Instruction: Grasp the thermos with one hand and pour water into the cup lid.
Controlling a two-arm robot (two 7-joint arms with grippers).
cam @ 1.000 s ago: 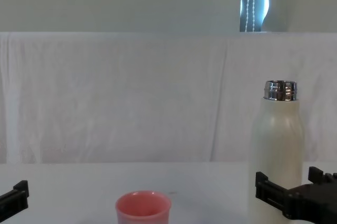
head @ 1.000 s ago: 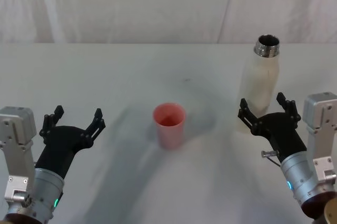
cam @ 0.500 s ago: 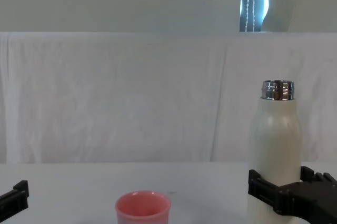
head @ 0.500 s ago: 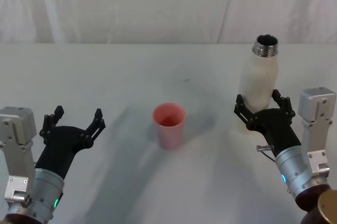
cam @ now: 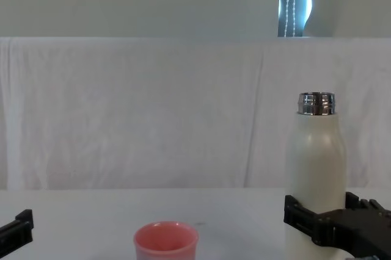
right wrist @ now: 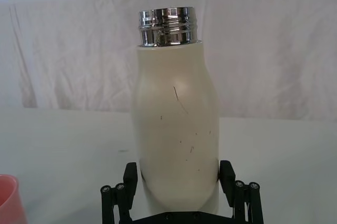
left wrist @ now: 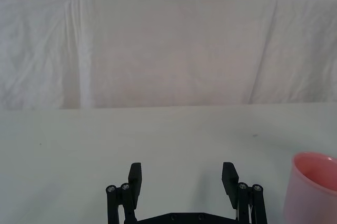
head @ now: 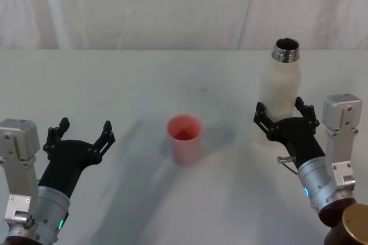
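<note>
the black multi-fingered right hand [head: 284,117] is open around the tall cream-white thermos [head: 279,96], right of the small pink plastic cup lid [head: 184,137]; the left hand [head: 79,136] is idling, fingers spread.

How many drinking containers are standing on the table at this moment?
2. The thermos stands upright toward the robot's right, its lower body between the fingers of the right gripper. The cup lid stands near the table's middle, apart from both grippers. Nothing appears hidden.
</note>
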